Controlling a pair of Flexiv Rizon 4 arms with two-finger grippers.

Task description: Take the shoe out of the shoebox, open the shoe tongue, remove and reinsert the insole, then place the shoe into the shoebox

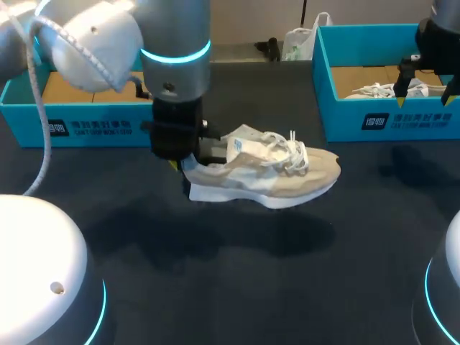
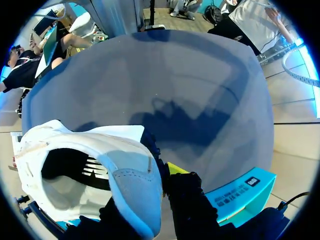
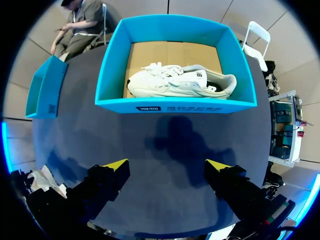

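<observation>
Head view takes in the dark counter (image 1: 237,287) with two teal boxes along its far edge. The left shoebox (image 1: 86,126) sits at the far left and the right shoebox (image 1: 345,108) at the far right, both showing bare brown cardboard inside. The left arm comes in from the left and drops to the middle of the counter. The right arm hangs just in front of the right shoebox.

The shoe (image 1: 287,180) is out of both boxes, in the middle of the counter, heel to the left and toe to the right. It seems raised a little above the surface, with its shadow lying nearer on the cloth. Its upper is sand-beige with white panels over a thick white sole. The white laces are bunched loosely on top, and the tongue stands up with a small label. From the left wrist view the lining inside looks dark, and the heel carries a pale stitched patch.

A second shoe (image 3: 180,82), white, sits upright in the right shoebox.

The left gripper (image 1: 180,162) is clamped on the shoe's heel collar, with one yellow tip outside the heel. The right gripper (image 3: 167,165) holds its fingers spread wide with nothing between them, just near of the right shoebox's front wall.
</observation>
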